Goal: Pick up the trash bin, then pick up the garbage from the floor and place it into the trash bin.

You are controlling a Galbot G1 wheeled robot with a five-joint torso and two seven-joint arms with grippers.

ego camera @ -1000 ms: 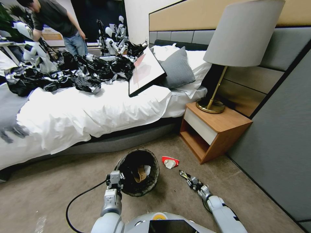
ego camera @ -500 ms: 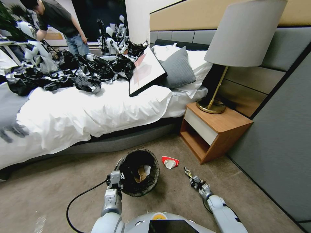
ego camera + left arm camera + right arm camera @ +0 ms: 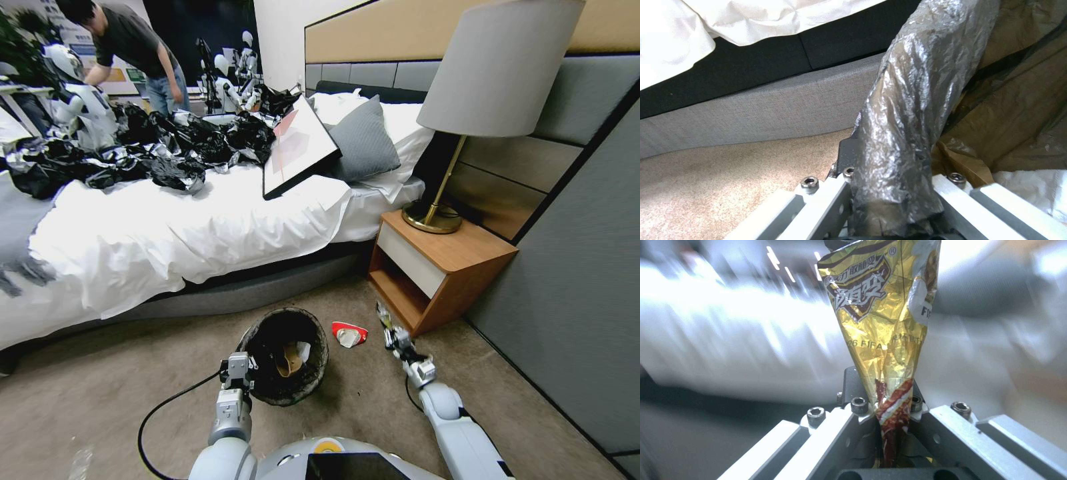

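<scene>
In the head view we are mid-way through the litter step: our left gripper (image 3: 238,366) is pinched on the left rim of the small round trash bin lined with a crinkled black bag (image 3: 285,355), holding it over the beige-grey matte floor (image 3: 133,380) at about 6 o'clock, with brown paper and white tissue already inside. Our right gripper (image 3: 393,333) sits at about 5 o'clock, clamped on a shiny gold foil snack wrapper (image 3: 383,313) beside the low wooden nightstand (image 3: 443,267); a red-and-white snack wrapper (image 3: 349,333) lies on the floor between bin and arm. Compared with a second ago, our right arm has risen and pushed forward, carrying the wrapper from near the floor up towards the nightstand, while the bin holds its place. In the left wrist view the bag-wrapped rim (image 3: 907,110) runs between our closed fingers. In the right wrist view the gold wrapper (image 3: 882,306) stands up, pinched at its red tail. Next, we judge, we must swing left over the bin mouth, then release
</scene>
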